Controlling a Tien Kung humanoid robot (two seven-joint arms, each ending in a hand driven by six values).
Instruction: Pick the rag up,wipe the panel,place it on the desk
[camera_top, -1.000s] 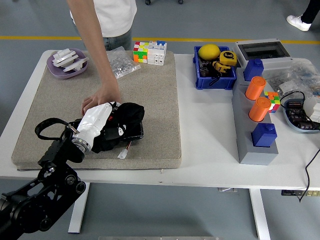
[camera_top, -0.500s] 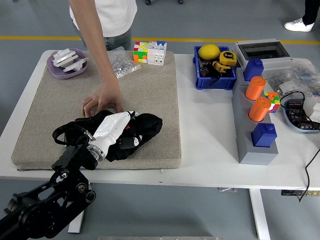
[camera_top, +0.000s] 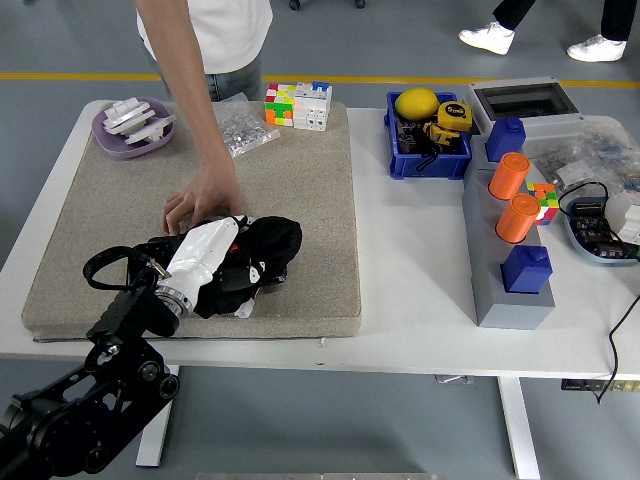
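Fingers (camera_top: 232, 262) of my left hand (camera_top: 205, 252) grip the rag (camera_top: 262, 250). Since half a second ago I see hand and rag pulled back left across the panel (camera_top: 300, 180) on the counter (camera_top: 420, 270). A person's hand (camera_top: 205, 200) presses the panel just behind mine; cubes (camera_top: 298, 105) sit far off.

Clutter we see along the far and right parts of the white surface (camera_top: 410, 270).

At the far left corner sits a purple bowl (camera_top: 133, 128) with white pieces in it, and near it a clear bag (camera_top: 243, 127) of small parts. Two puzzle cubes (camera_top: 298, 104) stand side by side at the far edge of the mat. To the right, a blue bin (camera_top: 429, 150) holds a yellow ball (camera_top: 417, 102) and a yellow tape measure (camera_top: 452, 117). Further right, two orange cylinders (camera_top: 513, 196) and two blue blocks (camera_top: 518, 205) sit on a grey box (camera_top: 505, 298).
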